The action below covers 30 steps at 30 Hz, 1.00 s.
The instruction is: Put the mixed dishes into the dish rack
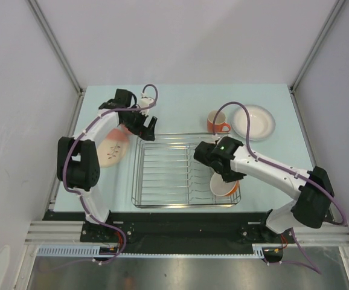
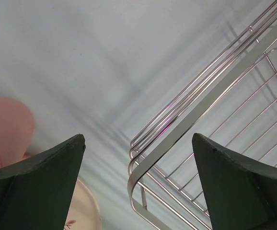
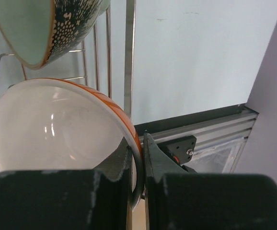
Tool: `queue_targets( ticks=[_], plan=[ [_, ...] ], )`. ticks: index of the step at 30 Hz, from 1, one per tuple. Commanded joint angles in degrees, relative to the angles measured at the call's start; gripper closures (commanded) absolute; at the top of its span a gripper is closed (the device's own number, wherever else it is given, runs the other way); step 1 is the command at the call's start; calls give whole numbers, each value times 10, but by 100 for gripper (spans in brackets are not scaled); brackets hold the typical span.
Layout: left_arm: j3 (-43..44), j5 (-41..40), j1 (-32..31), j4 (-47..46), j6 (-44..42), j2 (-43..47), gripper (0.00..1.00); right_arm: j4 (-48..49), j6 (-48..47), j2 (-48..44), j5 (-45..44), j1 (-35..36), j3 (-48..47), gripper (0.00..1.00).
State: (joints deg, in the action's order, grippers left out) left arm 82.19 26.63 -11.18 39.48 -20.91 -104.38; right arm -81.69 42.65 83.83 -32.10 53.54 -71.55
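Judging by how things lie, loading is under way but less than half done. The orange bowl [image 1: 226,187] stands on edge in the near right corner of the rack [image 1: 162,172], its rim pinched between the right jaws. The green bowl [image 3: 33,28] leans among the tines just beside it. Still out on the worktop [image 1: 180,109] are the mug [image 1: 218,122] and white plate [image 1: 253,122] beyond the rack's far right. The leaf plate [image 1: 111,150] lies to the rack's left, with what looks like the tumbler [image 2: 6,129] beside it. The left jaws stand wide and empty over the rack's far left corner.

The rack is shiny bent wire with thin upright tines. The orange bowl is glossy, white inside, with a rounded lip. The green bowl is pale within and dark and speckled outside. The tumbler looks smooth and matte pink. The leaf plate is cream, flat and broad.
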Motion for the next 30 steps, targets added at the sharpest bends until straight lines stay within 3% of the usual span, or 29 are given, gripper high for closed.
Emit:
queue_targets(
  ticks=[1, 12, 21, 22, 26, 30],
  plan=[
    [6, -11, 18, -1, -18, 20, 1, -56, 19, 34, -51, 16, -36, 100],
    [14, 0, 35, 2, -11, 15, 1, -57, -18, 116, -102, 68, -83, 100],
    [13, 14, 35, 0, -3, 17, 1, -56, -35, 152, -85, 99, -101, 100],
    [12, 15, 35, -1, -1, 17, 1, -56, -40, 151, -80, 98, -109, 97],
    [10, 19, 34, -3, 3, 18, 1, -55, -49, 118, -68, 97, -122, 64],
    [13, 23, 34, -3, 4, 19, 1, -55, -57, 91, -60, 78, -133, 57]
  ],
)
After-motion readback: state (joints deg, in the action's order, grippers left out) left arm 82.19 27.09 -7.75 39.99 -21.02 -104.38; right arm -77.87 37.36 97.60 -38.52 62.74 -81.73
